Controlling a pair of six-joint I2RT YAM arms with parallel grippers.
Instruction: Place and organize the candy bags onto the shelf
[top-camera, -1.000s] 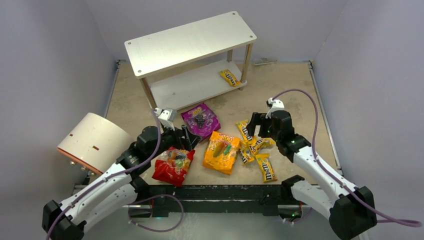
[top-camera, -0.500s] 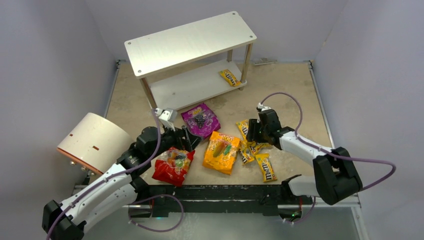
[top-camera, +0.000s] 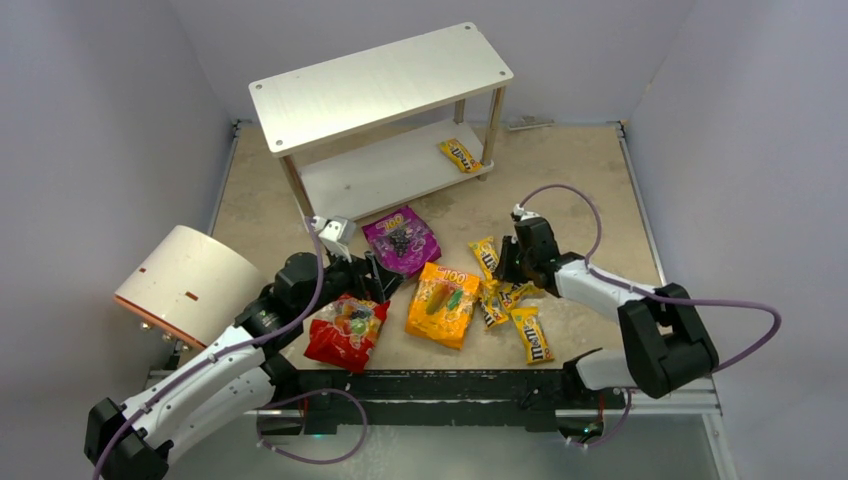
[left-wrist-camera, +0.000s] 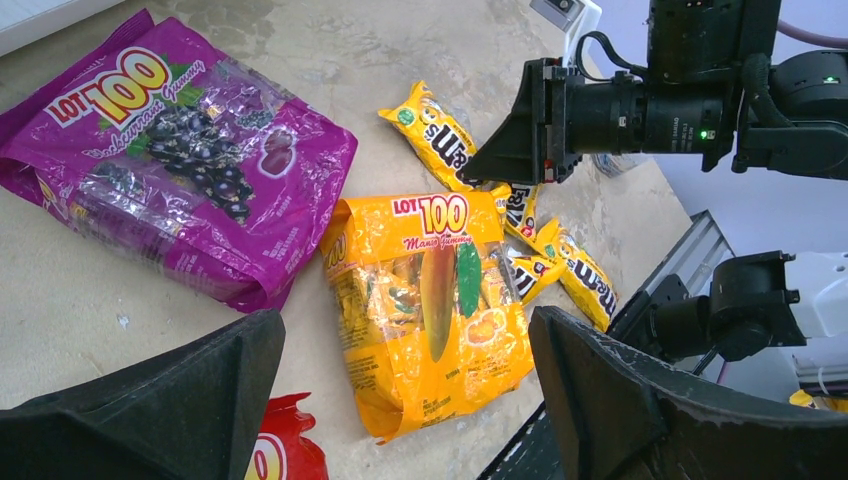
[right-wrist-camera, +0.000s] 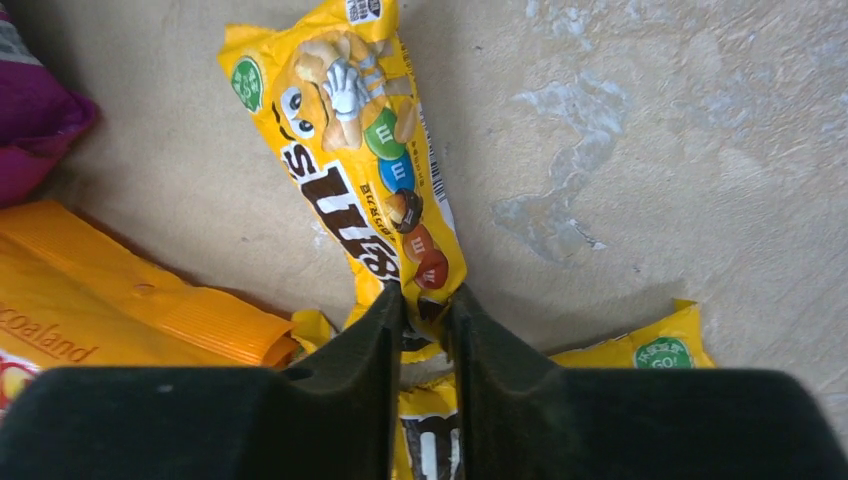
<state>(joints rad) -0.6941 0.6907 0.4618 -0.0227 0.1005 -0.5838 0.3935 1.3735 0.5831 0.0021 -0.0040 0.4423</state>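
The right gripper (right-wrist-camera: 422, 300) pinches the near end of the narrow yellow M&M's packet (right-wrist-camera: 345, 170). Its long axis points to 11 o'clock. The left gripper (left-wrist-camera: 405, 330) is wide open.

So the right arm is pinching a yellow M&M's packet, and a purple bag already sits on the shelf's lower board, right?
Not quite. In the top view a yellow packet, not the purple bag, sits on the lower board; the purple bag lies on the table. The right gripper does pinch another M&M's packet.
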